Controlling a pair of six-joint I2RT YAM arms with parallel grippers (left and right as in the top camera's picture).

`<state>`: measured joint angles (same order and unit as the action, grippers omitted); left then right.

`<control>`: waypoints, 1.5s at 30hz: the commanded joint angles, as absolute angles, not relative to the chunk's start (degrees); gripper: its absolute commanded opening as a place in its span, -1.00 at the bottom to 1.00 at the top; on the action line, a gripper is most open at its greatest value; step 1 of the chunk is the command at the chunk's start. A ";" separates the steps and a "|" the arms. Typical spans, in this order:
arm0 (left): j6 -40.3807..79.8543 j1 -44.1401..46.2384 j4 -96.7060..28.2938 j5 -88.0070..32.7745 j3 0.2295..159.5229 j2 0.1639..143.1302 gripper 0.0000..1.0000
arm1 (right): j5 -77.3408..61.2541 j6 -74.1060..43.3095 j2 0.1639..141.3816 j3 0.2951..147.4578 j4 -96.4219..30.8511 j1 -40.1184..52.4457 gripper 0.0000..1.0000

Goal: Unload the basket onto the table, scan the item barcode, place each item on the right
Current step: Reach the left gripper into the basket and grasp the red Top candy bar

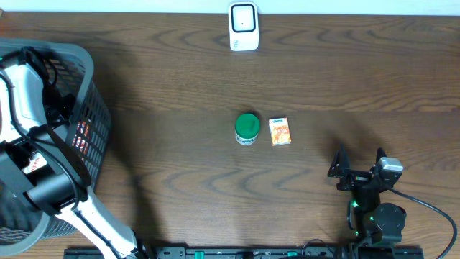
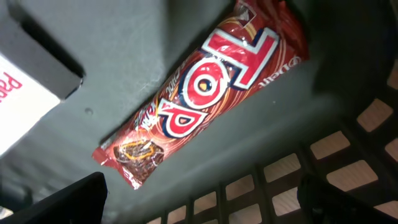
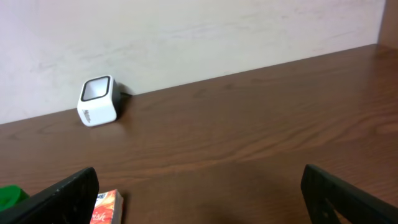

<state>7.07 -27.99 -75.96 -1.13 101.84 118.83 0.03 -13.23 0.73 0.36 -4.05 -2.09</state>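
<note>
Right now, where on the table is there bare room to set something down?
Bare wood lies between the scanner and the green-lidded jar, and right of the orange box. Crowded: the basket at left, holding the left arm and a snack bar.

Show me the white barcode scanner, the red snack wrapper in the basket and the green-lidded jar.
white barcode scanner (image 1: 244,27), overhead view, body centre
red snack wrapper (image 2: 202,88), left wrist view, on the lettering
green-lidded jar (image 1: 247,126), overhead view, lid centre

Overhead looks straight down; left wrist sits close inside the basket (image 2: 249,149); right wrist shares overhead's scanner (image 3: 98,101)
</note>
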 commanded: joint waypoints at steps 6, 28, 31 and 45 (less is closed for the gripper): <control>2.33 -27.94 -71.72 -0.38 97.32 119.59 0.96 | 0.56 -13.69 0.64 0.30 -4.29 -2.20 0.99; 2.35 -27.97 -59.48 -0.34 83.50 119.37 -0.49 | 0.56 -13.67 0.64 0.30 -4.29 -2.20 0.98; 2.42 -27.97 -61.93 2.26 85.21 118.61 -0.50 | 0.56 -13.67 0.64 0.30 -4.29 -2.20 0.98; 17.12 -28.01 -74.83 3.70 115.72 99.31 -0.85 | 0.56 -13.69 0.64 0.30 -4.29 -2.20 0.98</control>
<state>11.11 -27.70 -75.02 10.61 110.59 108.55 0.03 -13.23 0.73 0.36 -4.05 -2.09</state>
